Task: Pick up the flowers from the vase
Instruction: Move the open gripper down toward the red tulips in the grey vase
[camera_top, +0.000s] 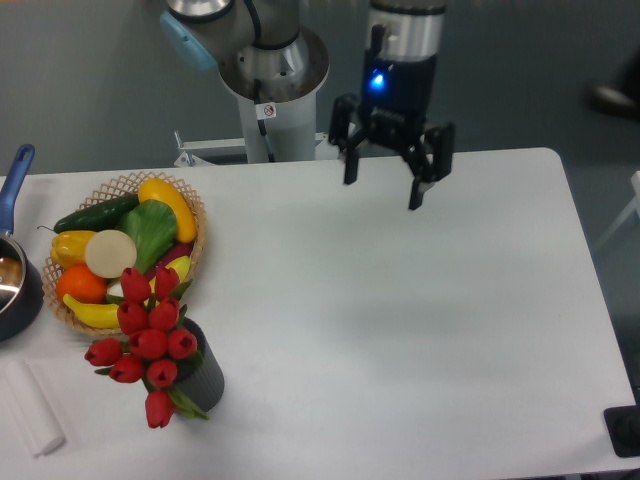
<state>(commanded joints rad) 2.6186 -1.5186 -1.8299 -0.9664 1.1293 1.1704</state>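
Above the far middle of the white table (400, 330), my gripper (382, 192) hangs with its two dark fingers (417, 190) spread wide apart and pointing down, grasping nothing; a blue light glows on the wrist housing just above them. At the near left corner of the table stands the vase (203, 372), a dark grey ribbed cylinder, upright, well apart from my gripper. Rising from its mouth are the flowers (148, 345), a bunch of red tulip buds on green stems with a few green leaves; the buds lean out toward the left and front of the vase, and the lowest bud droops past its near side. Just behind the bunch, and touching or nearly touching the topmost buds, sits a wicker basket (120, 184) holding a cucumber (95, 213), a yellow squash-like piece (170, 207), a green leafy piece (152, 233), a pale round piece (110, 253), an orange (81, 284) and a banana (90, 313). At the left edge of the table a dark pan (15, 290) with a blue handle (14, 176) is partly cut off by the frame. Near the front left corner lies a small white block (38, 412). Behind the table rises my arm's grey pedestal (270, 95), which bears a small round red-and-white sticker (268, 110); its marking is too small to read. No other writing is legible.
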